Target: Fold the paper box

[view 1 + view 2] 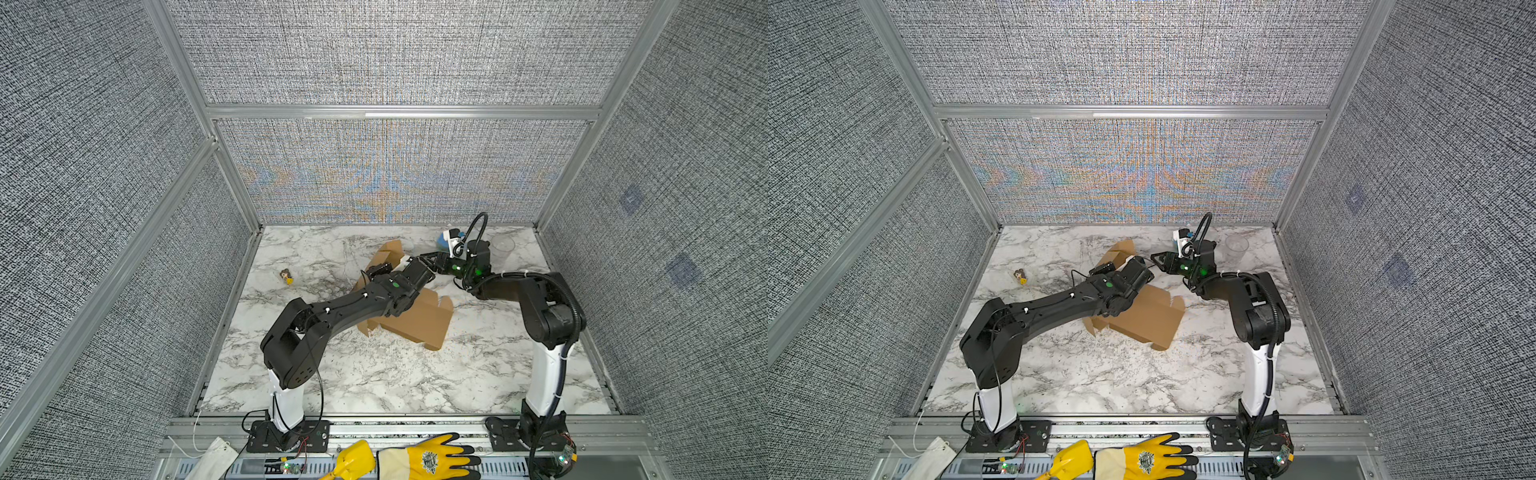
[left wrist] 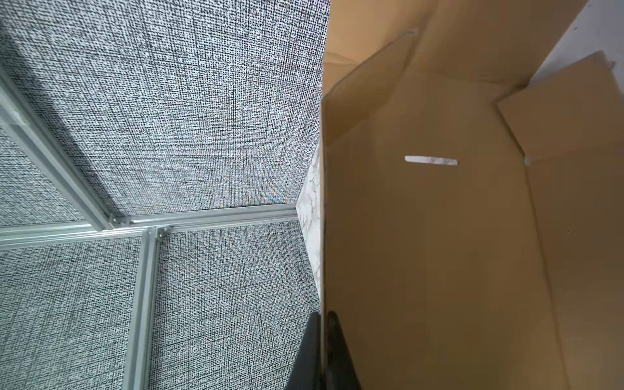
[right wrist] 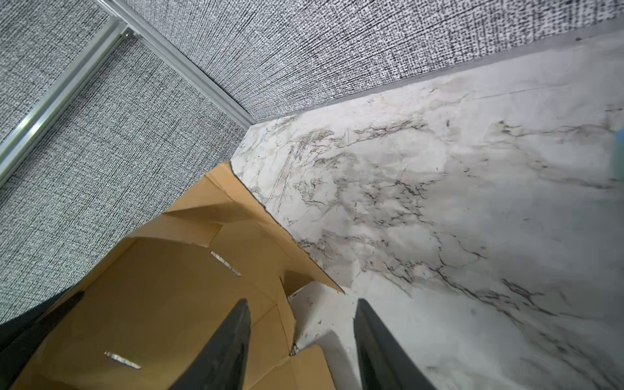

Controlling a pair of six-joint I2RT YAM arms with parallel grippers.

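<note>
White marble bench (image 1: 374,374), grey woven walls (image 1: 374,62), aluminium frame (image 1: 399,111). Box (image 1: 419,322) mid-bench, half-folded, one wall raised. Left jaws pinched on that wall's edge; right jaws half-open, empty, at box's edge.

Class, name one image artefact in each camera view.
In both top views, rainbow moiré spreads over the back wall. Left wrist view: the left gripper, close to the lens, is dark and soft against the paper box. Right wrist view: the marble table is mildly blurred.
</note>
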